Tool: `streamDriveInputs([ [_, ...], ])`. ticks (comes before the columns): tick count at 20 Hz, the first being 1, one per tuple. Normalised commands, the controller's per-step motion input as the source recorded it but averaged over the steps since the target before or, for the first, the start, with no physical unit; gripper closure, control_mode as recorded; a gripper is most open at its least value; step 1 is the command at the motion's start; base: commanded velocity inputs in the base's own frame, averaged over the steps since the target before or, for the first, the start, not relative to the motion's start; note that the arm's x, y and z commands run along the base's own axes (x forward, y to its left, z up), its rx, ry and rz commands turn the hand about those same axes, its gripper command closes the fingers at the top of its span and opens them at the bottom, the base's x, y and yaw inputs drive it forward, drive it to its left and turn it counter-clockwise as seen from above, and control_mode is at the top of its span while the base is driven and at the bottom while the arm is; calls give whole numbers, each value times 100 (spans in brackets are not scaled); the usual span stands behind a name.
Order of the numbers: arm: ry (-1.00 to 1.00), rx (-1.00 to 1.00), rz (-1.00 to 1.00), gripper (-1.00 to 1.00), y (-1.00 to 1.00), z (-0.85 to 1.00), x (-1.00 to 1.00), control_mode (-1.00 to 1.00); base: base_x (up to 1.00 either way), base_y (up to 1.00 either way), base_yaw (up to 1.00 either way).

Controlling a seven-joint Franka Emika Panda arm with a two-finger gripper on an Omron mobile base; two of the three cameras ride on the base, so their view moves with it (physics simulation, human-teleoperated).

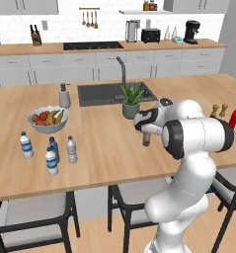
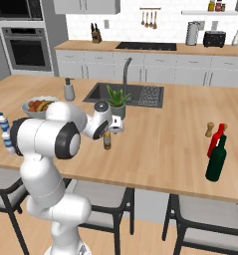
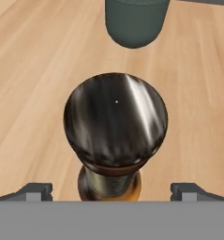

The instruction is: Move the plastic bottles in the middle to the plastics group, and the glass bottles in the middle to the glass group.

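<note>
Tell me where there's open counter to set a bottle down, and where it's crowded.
The widest bare patch of the wooden island counter lies between the potted plant and the tall red bottle beside the dark green bottle. Crowded: the corner with four small water bottles and the fruit bowl.

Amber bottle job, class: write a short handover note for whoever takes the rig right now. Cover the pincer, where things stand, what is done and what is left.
Pincer: open, straddling the amber bottle from above, not yet closed on it.
Amber bottle: upright mid-counter, in front of the plant pot.
Glass group: red bottle and green bottle, counter's right end.
Water bottles: four clustered at the left, by the fruit bowl.
Done: no plastics remain mid-counter.
Left: grip amber bottle, carry it to glass group.
</note>
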Motion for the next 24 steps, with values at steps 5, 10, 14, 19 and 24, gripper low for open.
streamDriveInputs([
  [5, 0, 0, 0, -100, 0, -9, 6, -100, 0, 0, 0],
  [10, 0, 0, 0, -100, 0, -5, 9, -100, 0, 0, 0],
  [14, 0, 0, 0, 100, 0, 0, 0, -100, 0, 0, 0],
  [19, 0, 0, 0, 100, 0, 0, 0, -100, 0, 0, 0],
  [24, 0, 0, 0, 100, -1, 0, -1, -100, 0, 0, 0],
])
